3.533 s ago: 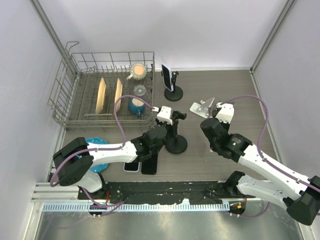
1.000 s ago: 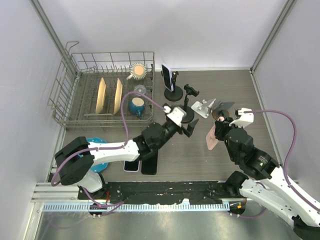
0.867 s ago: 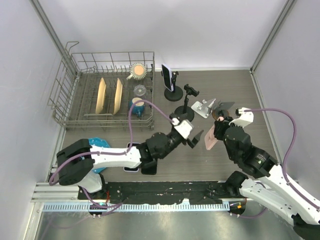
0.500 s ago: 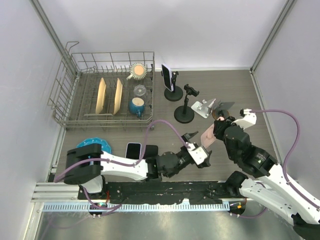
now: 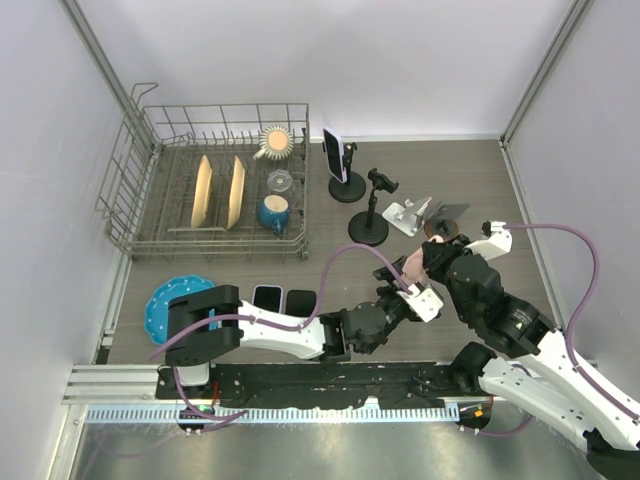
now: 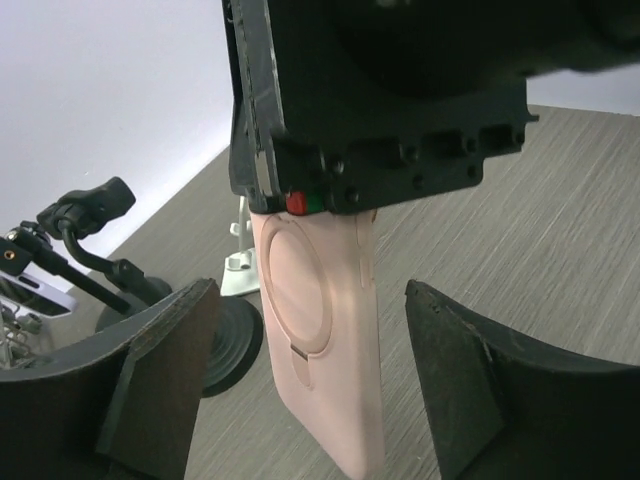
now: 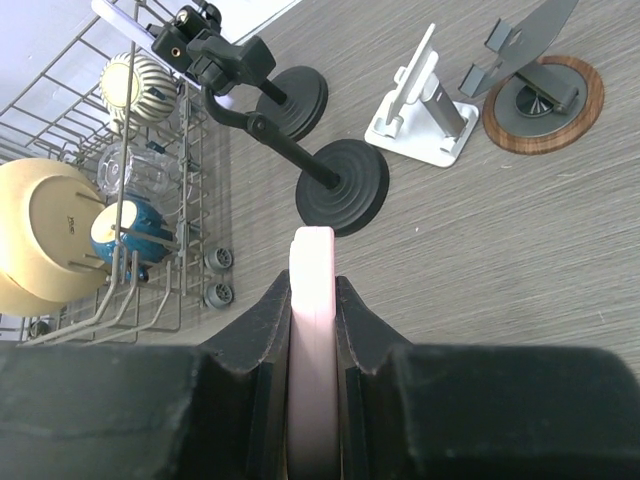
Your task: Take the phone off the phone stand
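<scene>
My right gripper [image 7: 312,285] is shut on the front and back of a pink phone [image 7: 312,330], holding it upright above the table. In the top view the phone [image 5: 411,262] hangs at the right gripper [image 5: 425,255], clear of every stand. My left gripper [image 6: 310,290] is open, its fingers [image 6: 170,350] on either side of the phone's pink back [image 6: 325,330] with a gap on each side. In the top view the left gripper [image 5: 405,278] reaches in from the left. The black clamp phone stand [image 5: 368,228] stands without a phone behind them, also seen as the stand [image 7: 340,175].
A white stand [image 5: 405,215] and a wood-based stand [image 5: 445,222] sit behind the phone. A further black stand [image 5: 345,170] carries another phone. The dish rack [image 5: 150,230] fills the back left. A blue plate [image 5: 165,298] and two flat phones [image 5: 283,300] lie near the front left.
My left arm has swung from the black clamp stand to the front right, opening its jaws wide and bringing them around the pink phone. The right gripper kept its hold.
</scene>
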Tool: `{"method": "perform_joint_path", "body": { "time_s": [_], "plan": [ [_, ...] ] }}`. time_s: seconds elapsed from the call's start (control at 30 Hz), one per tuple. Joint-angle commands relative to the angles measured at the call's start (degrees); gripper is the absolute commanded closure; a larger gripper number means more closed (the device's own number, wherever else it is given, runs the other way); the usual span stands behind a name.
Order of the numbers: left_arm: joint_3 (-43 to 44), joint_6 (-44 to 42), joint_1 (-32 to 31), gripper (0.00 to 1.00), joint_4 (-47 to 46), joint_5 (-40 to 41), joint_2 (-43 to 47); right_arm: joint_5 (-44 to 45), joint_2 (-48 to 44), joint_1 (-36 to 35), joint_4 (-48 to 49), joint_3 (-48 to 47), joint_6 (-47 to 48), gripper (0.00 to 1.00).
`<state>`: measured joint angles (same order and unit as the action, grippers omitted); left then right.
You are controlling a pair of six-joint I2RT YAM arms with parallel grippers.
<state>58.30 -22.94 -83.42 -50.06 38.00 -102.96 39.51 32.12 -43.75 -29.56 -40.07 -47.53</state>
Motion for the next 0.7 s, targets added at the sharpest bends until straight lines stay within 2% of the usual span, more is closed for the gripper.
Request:
{"method": "perform_joint_path", "body": {
  "time_s": [0.0, 0.2, 0.3, 0.33, 0.4, 0.43, 0.47, 0.53, 0.57, 0.63, 0.67],
  "plan": [
    [2.87, -1.49, -0.25, 0.24, -2.59, 3.22, -1.37, -0.13, -0.83, 0.07, 6.97, -0.09, -3.36, 0.99],
    [3.13, -1.58, -0.34, 0.44, -1.53, 3.57, -2.25, -0.48, -1.36, 0.07, 8.55, 0.79, -4.59, 0.99],
    [3.05, -1.67, -0.43, 0.59, -1.09, 4.01, -2.51, -0.92, -1.36, 0.07, 8.99, 0.96, -4.68, 0.98],
    [3.04, -1.67, -0.52, 0.71, -1.09, 4.19, -2.42, -1.01, -1.44, 0.07, 9.08, 1.05, -4.68, 0.96],
    [2.96, -1.67, -0.69, 0.83, -1.00, 4.89, -1.99, -1.01, -1.79, 0.07, 9.26, 1.23, -4.50, 0.88],
    [2.61, -1.50, -0.69, 0.96, -1.00, 5.07, -1.64, -1.01, -2.14, 0.07, 9.26, 1.31, -4.16, 0.83],
    [2.34, -1.15, -0.69, 1.00, -0.83, 5.33, -0.94, -0.92, -2.41, 0.07, 9.43, 1.58, -3.89, 0.75],
    [1.64, 0.87, -0.69, 1.00, 0.40, 6.12, 0.12, -0.75, -3.55, 0.07, 9.61, 1.67, -2.84, 0.67],
    [1.29, 1.92, -0.69, 1.00, 1.10, 6.30, 0.65, -0.75, -4.08, 0.07, 9.61, 1.58, -2.22, 0.57],
    [0.24, 5.96, -0.61, 1.00, 3.12, 6.12, 2.67, -0.92, -5.39, 0.07, 9.70, 1.32, -0.21, 0.46],
    [-0.20, 7.37, -0.52, 1.00, 4.70, 5.95, 3.20, -1.01, -5.92, 0.07, 9.79, 1.23, 0.67, 0.36]
  ]
}}
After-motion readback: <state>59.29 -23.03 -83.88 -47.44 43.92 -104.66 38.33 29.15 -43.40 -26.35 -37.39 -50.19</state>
